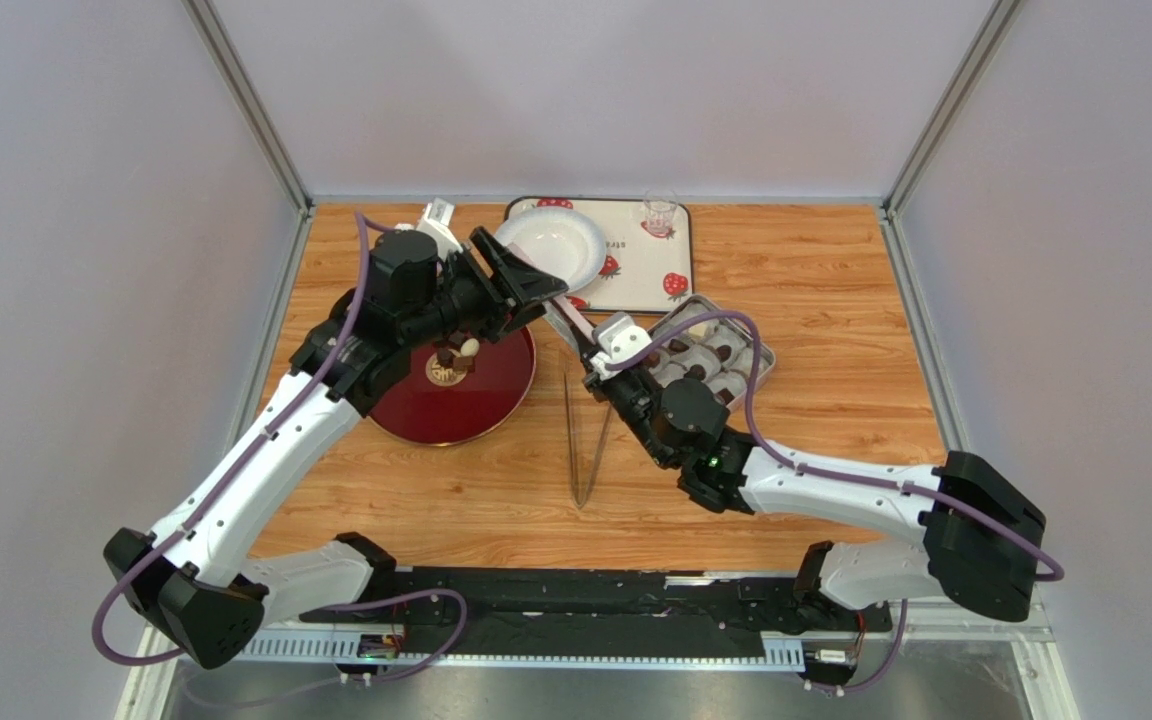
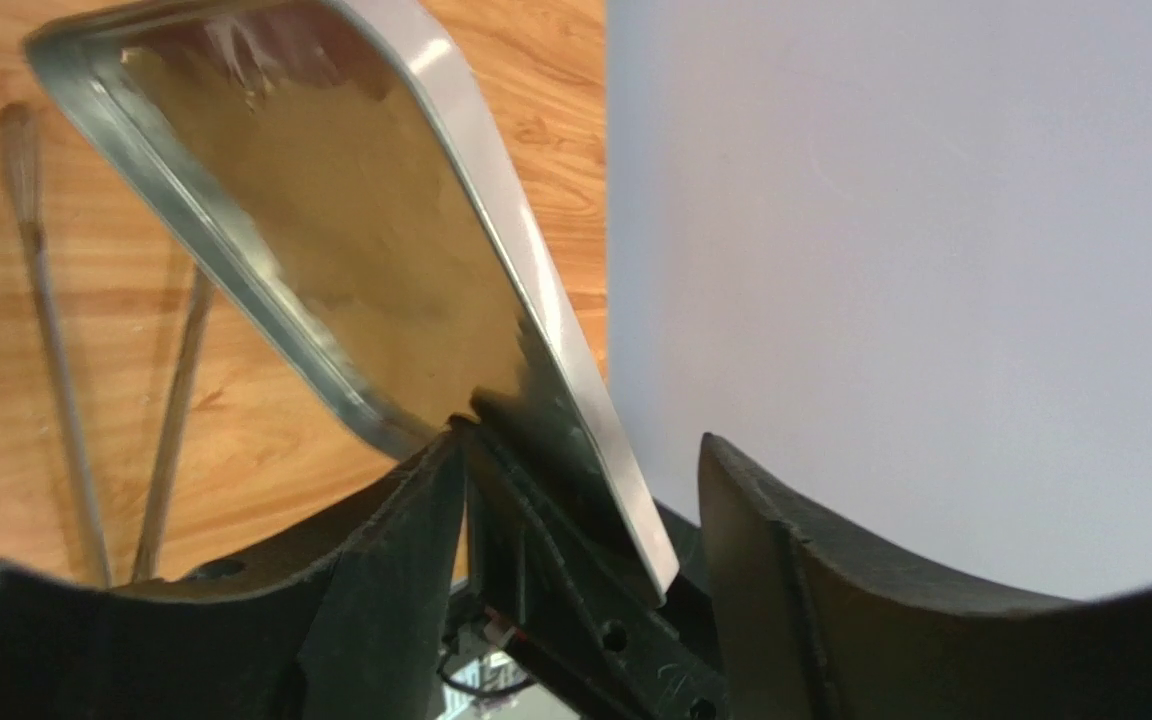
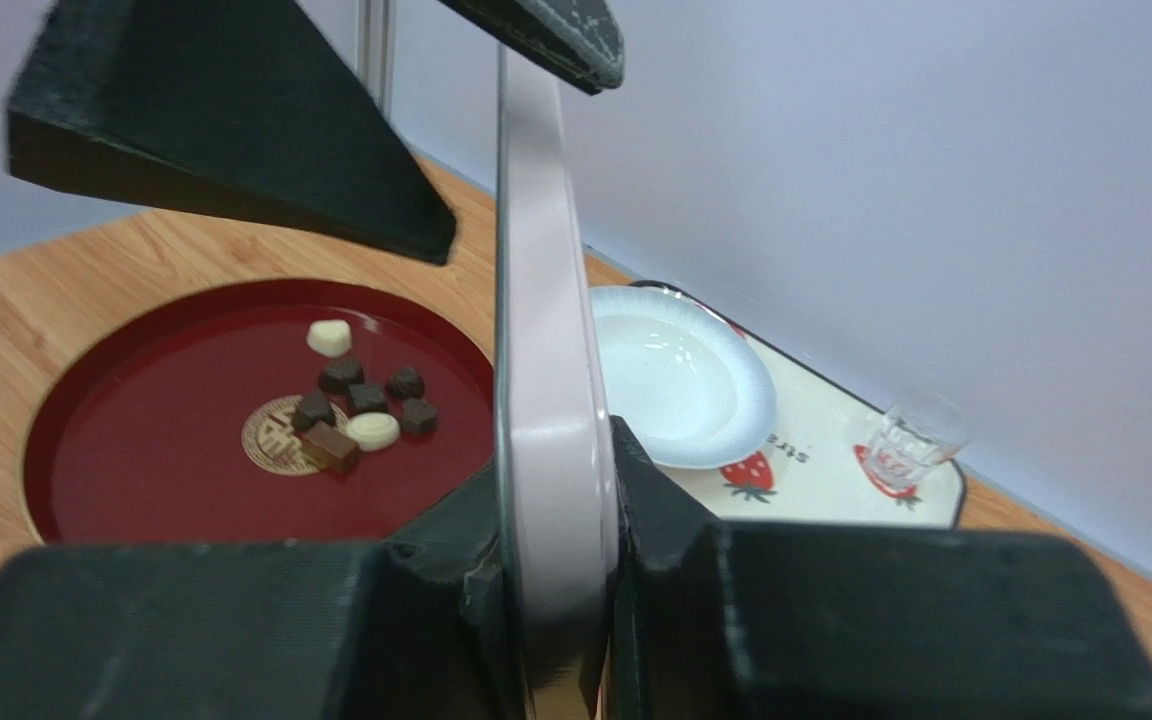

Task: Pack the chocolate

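Observation:
The chocolate (image 3: 358, 407), several tiny dark brown and cream-white pieces, lies on a round red plate (image 3: 147, 465), also in the top view (image 1: 455, 360). My right gripper (image 1: 593, 342) is shut on the edge of a pinkish-white tin lid (image 3: 545, 345) and holds it on edge above the table between plate and tin. My left gripper (image 1: 537, 285) is open, its fingers straddling the lid's far end. In the left wrist view the lid's shiny inside (image 2: 342, 240) stands between the spread fingers (image 2: 387, 570). The square tin (image 1: 710, 357) with paper cups lies behind the right wrist.
Metal tweezers (image 1: 582, 435) lie on the wood between the arms, also in the left wrist view (image 2: 56, 330). A white bowl (image 1: 552, 245) and a small glass (image 1: 660, 218) sit on a strawberry-print tray (image 1: 642, 263) at the back.

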Controlling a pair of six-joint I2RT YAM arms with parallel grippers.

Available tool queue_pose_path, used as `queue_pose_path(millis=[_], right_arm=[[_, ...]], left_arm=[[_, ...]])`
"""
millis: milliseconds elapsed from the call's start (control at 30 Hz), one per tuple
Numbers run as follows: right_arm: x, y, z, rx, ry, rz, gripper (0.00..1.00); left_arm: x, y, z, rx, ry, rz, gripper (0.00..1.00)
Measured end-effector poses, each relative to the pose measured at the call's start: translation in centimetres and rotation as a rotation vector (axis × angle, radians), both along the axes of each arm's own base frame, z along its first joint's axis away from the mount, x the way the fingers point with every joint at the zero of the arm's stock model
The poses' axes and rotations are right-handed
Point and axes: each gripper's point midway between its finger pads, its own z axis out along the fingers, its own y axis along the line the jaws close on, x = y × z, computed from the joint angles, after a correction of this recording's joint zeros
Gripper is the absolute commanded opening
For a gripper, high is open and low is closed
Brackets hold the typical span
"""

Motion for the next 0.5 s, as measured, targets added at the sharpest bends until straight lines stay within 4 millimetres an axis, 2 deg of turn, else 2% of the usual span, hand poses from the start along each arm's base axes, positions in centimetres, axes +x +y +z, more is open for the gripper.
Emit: queue_pose_path(millis=[100,233,500], right_arm=[[-0.3,-0.3,-0.3,-0.082,-0.025,-0.003,0.0],[-0.9,-0.5,-0.6,-0.195,-0.072,-0.015,0.0],[-2.3,-0.2,-0.9,-0.367,-0.167,-0.048,0.0]], left_arm=[[-1.0,1.4,-0.8,0.087,0.003,0.008,0.73],[-1.9,2.6,-0.7,0.146,-0.008,0.015,0.74],[-2.9,2.7,-2.3,0.186,0.046,-0.023,0.74]])
